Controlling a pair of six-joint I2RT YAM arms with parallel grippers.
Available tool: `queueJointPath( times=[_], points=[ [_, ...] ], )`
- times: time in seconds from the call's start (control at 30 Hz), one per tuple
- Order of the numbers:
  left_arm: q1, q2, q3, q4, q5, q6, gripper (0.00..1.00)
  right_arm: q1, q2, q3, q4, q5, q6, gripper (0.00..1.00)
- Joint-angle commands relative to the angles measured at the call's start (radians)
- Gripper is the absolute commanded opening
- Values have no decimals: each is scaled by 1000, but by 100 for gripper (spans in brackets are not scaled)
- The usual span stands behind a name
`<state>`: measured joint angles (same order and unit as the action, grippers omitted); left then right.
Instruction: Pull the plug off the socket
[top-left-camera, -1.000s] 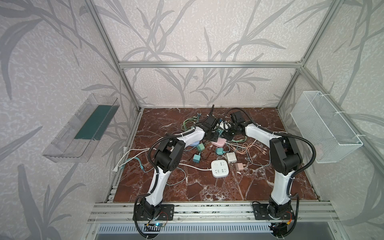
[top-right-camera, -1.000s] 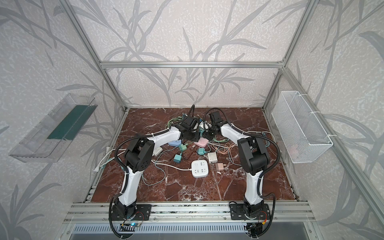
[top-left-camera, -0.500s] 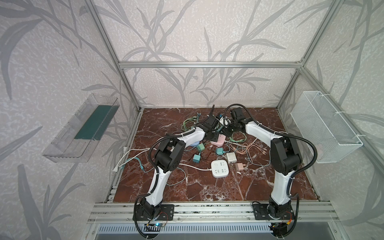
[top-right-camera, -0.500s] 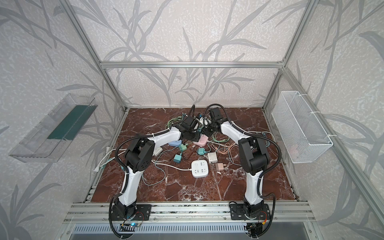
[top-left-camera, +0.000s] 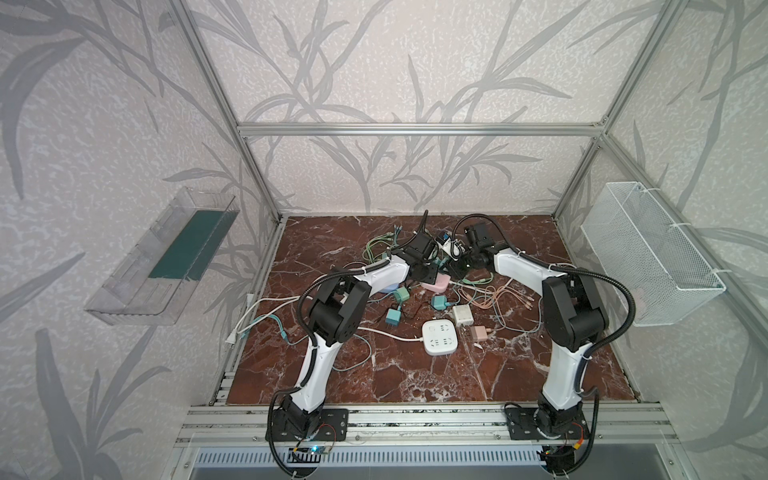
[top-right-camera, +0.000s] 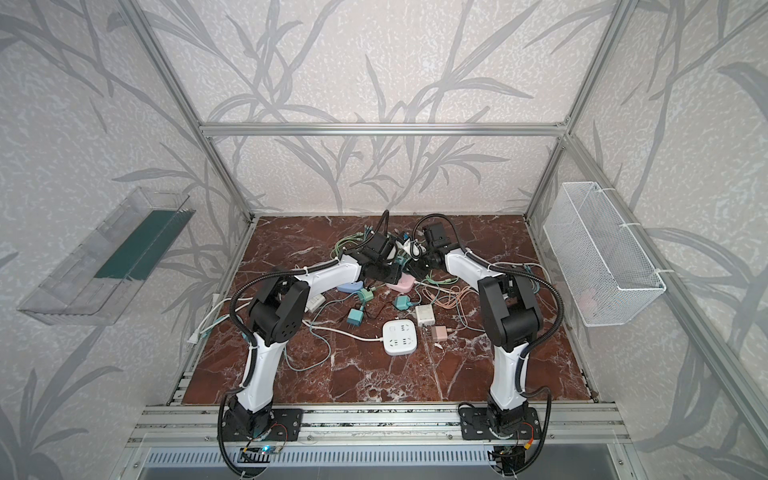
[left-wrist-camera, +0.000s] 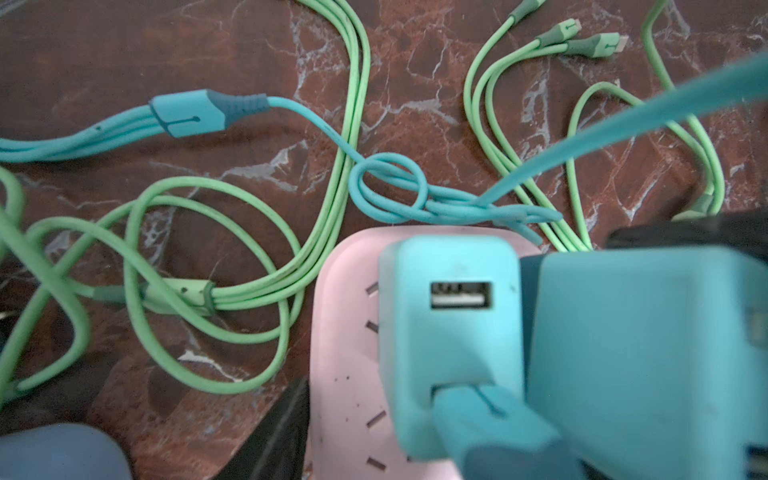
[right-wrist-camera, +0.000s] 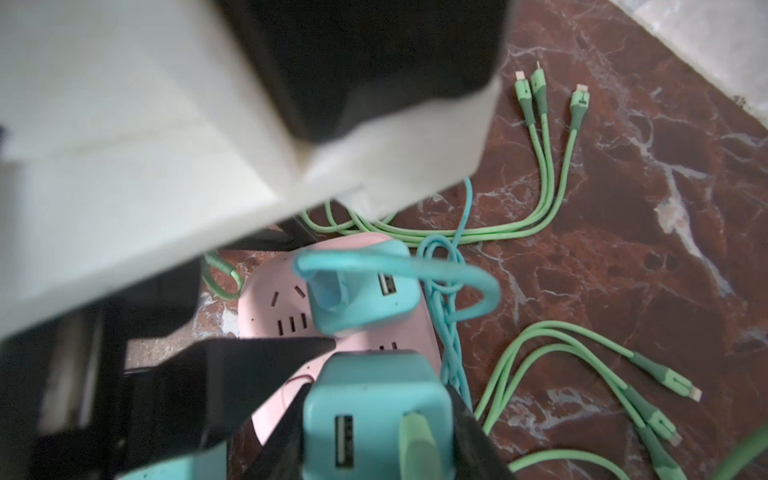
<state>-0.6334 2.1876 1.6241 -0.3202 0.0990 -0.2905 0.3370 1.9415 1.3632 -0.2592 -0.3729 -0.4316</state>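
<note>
Your plug (right-wrist-camera: 370, 390), a teal charger block with a green lead, sits over one end of the pink socket strip (right-wrist-camera: 270, 307), toward the back middle of the surface (top-left-camera: 374, 374). You cannot tell whether its prongs are seated. Your right hand (right-wrist-camera: 376, 419) is clamped on it, a black finger against each side. Your left hand (top-left-camera: 428, 275) is down at the strip, and its grip is unclear. A second teal charger (right-wrist-camera: 361, 286) stands plugged in beside the plug, among loose green cables (right-wrist-camera: 540, 187).
</note>
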Motion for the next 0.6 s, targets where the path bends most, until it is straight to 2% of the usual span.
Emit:
queueJointPath(
  times=[0.0, 0.2, 0.57],
  points=[
    [-7, 14, -42, -81, 19, -4, 55, -20, -72, -26, 57, -43, 35, 19],
    [-6, 7, -47, -76, 18, -6, 55, -57, -118, -90, 112, -83, 89, 19],
    [-7, -16, -69, -48, 17, -7, 55, -126, -164, -154, 157, -69, 211, 19]
  ],
)
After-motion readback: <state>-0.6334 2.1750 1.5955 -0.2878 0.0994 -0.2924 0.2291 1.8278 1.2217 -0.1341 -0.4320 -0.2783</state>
